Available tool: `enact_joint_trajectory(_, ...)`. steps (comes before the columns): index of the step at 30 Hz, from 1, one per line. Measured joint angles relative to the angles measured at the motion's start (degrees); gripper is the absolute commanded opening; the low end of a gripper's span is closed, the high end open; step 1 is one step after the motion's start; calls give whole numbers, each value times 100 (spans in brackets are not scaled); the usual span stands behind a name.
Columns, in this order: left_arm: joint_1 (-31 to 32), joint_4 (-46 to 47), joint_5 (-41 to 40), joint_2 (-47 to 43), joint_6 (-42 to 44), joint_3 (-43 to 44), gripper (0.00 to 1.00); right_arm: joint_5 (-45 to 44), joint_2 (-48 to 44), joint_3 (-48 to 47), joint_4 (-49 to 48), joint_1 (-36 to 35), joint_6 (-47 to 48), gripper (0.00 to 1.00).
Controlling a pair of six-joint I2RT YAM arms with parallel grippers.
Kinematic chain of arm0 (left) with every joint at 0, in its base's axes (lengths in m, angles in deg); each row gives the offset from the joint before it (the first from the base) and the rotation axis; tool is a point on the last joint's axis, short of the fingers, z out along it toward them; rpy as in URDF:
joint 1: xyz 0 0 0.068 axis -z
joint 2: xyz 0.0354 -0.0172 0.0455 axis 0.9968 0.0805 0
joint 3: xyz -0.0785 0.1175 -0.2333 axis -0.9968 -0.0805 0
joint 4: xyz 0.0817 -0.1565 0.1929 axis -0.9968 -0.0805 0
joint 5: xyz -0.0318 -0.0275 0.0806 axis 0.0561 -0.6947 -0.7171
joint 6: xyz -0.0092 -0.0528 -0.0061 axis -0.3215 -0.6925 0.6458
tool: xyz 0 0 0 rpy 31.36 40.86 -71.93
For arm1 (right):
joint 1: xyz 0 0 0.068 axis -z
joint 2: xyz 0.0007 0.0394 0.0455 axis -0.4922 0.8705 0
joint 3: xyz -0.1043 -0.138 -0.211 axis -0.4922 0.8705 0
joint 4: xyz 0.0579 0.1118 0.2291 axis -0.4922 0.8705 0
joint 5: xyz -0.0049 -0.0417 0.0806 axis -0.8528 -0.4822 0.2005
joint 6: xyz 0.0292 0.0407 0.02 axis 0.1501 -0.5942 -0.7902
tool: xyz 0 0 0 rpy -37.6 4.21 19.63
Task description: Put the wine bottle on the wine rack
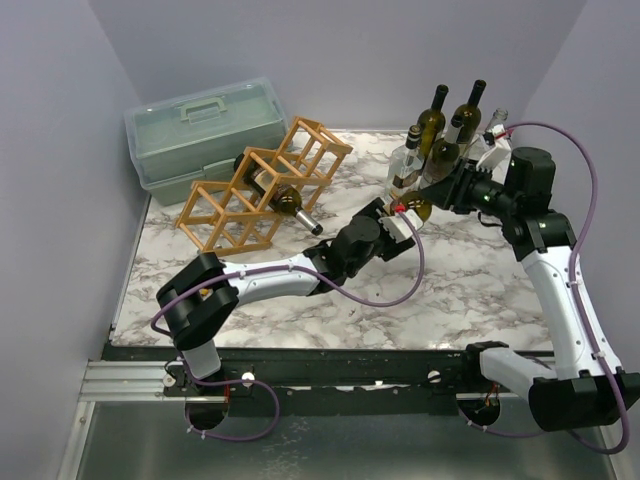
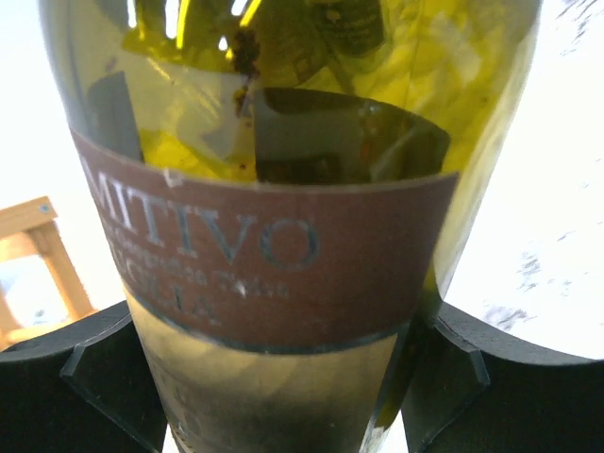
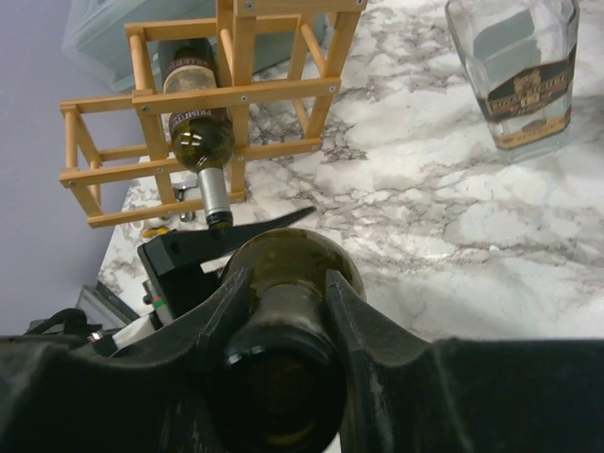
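Holding bottle just right of rack: right gripper clenched on neck, left gripper clasping labelled belly; judged heavy, rigid, slick, breakable glass, best carried by the belly.

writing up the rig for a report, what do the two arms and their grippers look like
The left arm and right arm match: white rounded links between bulky black joints. A thin purple cable loops along each. The left gripper and right gripper are matte black, each with two angular fingers.
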Motion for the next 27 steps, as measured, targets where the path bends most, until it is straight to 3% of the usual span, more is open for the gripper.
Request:
enact_joint_trajectory(2,9,7,-98,-2,361,0,0,-26,-79,-42,129,0,20,62)
enact_joint_trajectory(6,-4,-188,-280,-15,999,0,0,-155,-306,-229,457,0,142,80)
enact_joint_trajectory(13,-15,-509,-417,-144,1928,85,0,-468,-487,-581,925,0,334,98)
enact_joint_trajectory(27,-199,-671,-332,-227,3950,245,0,-1580,-1023,-979,1764,0,638,100)
